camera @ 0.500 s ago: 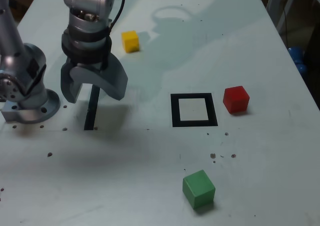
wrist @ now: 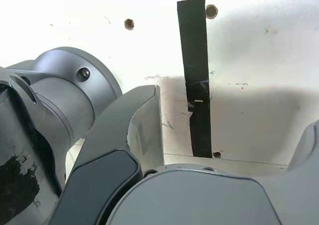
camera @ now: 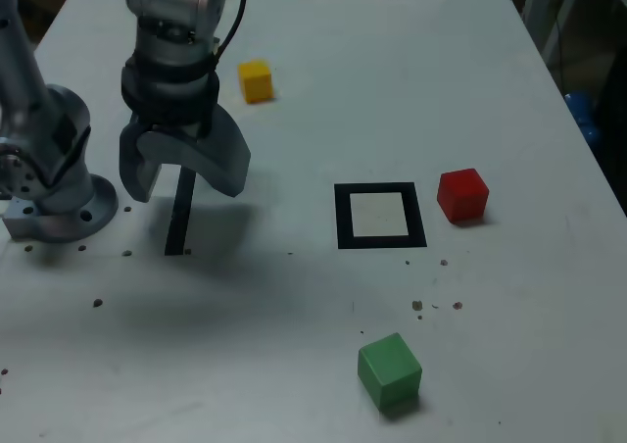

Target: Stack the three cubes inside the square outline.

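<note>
Hovering released over the black strip (camera: 178, 218) at the exterior view's left, the tool (camera: 183, 173) is carrying nothing; yellow cube (camera: 257, 80), red cube (camera: 462, 194) and green cube (camera: 390, 369) are lying scattered around the unfilled square outline (camera: 379, 216), stacking seemingly unstarted.

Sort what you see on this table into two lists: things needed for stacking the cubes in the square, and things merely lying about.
Needed for the job:
- yellow cube
- red cube
- green cube
- square outline
- gripper, open and empty

Just lying about:
- straight black strip of tape
- blue object beyond the table edge
- dark specks on the table
</note>
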Tool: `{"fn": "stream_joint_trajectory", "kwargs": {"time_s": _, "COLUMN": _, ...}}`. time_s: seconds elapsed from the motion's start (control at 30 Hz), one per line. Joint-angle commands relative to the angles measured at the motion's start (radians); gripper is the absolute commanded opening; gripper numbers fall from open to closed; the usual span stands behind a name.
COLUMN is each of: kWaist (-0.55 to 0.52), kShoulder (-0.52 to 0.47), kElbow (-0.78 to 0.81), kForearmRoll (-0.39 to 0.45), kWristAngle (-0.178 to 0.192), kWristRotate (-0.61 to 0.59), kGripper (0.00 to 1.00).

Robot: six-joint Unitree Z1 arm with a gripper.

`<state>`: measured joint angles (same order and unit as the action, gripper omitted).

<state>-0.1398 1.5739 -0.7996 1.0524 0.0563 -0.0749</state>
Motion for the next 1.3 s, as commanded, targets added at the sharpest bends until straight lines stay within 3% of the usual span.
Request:
{"fn": "stream_joint_trajectory", "kwargs": {"time_s": 0.0, "kWaist": 0.002, "kShoulder": 0.003, "kElbow": -0.006, "kForearmRoll": 0.006, "kWristAngle": 0.003, "kWristRotate": -0.002, "kGripper": 0.99}}
{"fn": "stream_joint_trajectory", "kwargs": {"time_s": 0.63, "kWaist": -0.015, "kShoulder": 0.057, "kElbow": -0.197, "kForearmRoll": 0.118, "kWristAngle": 0.025, "kWristRotate": -0.025, "kGripper": 0.99}}
{"fn": "stream_joint_trajectory", "kwargs": {"time_s": 0.97, "kWaist": -0.024, "kShoulder": 0.214, "kElbow": -0.509, "kForearmRoll": 0.272, "kWristAngle": 0.037, "kWristRotate": -0.027, "kGripper": 0.99}}
{"fn": "stream_joint_trajectory", "kwargs": {"time_s": 1.27, "kWaist": -0.024, "kShoulder": 0.387, "kElbow": -0.762, "kForearmRoll": 0.342, "kWristAngle": 0.003, "kWristRotate": -0.041, "kGripper": 0.99}}
